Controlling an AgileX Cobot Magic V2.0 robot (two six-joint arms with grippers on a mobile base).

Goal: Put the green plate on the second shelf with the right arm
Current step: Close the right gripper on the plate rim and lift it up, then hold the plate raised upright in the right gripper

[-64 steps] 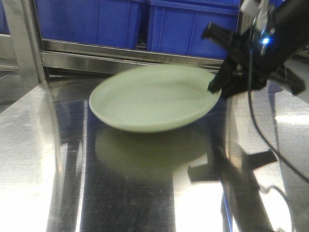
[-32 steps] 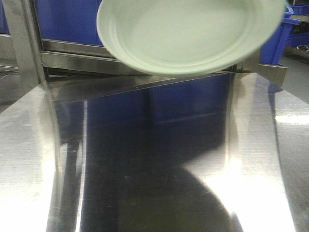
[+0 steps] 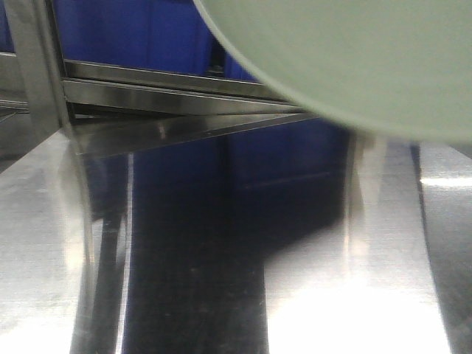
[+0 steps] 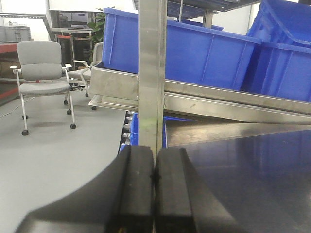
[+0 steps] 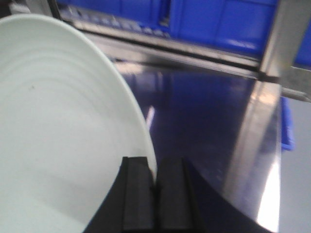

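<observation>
Because the right end effector (image 5: 155, 171) pinches only the thin rim of the green plate (image 5: 58, 136), held aloft above the table (image 3: 221, 280), it could slip free and fall

One green plate (image 5: 58, 121) is all the crockery we count. There are two grippers, the left gripper (image 4: 154, 189) and the right gripper (image 5: 156, 194), each with two black fingers (image 4: 138, 194). We make out one steel table (image 3: 184, 258), one upright steel post (image 4: 150, 73) and at least two blue crates (image 4: 194, 53) — their edges overlap, so the tally is uncertain. Beyond stand two grey office chairs (image 4: 41, 73), the second half hidden, and one potted plant (image 4: 97, 24).
</observation>
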